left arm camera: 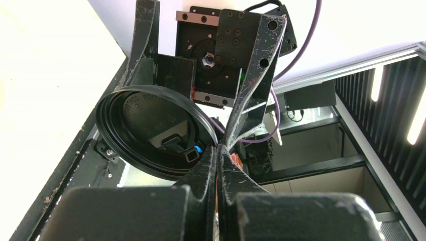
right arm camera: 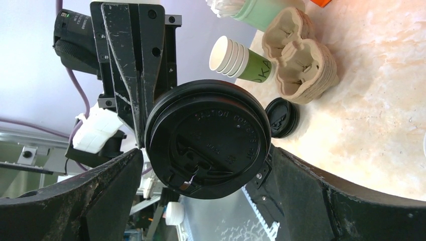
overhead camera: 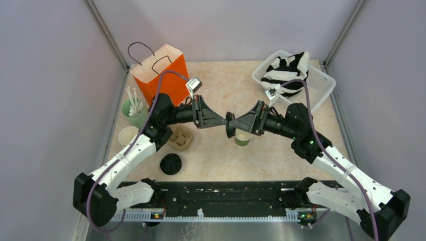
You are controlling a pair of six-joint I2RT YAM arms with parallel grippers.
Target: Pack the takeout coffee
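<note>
Takeout coffee cup (overhead camera: pixel 243 138) stood lidless mid-table, left gripper (left arm camera: pixel 217 153) pinched a black lid (right arm camera: pixel 208 138), right gripper (overhead camera: pixel 235 122) spread around it, striped cloth (overhead camera: pixel 289 68) in far-right basket (overhead camera: pixel 321 88).

The overhead camera looks down on the table (overhead camera: pixel 216 155) from its near edge. Both wrist cameras sit close to the black lid (right arm camera: pixel 208 138), viewing it from opposite sides.
</note>
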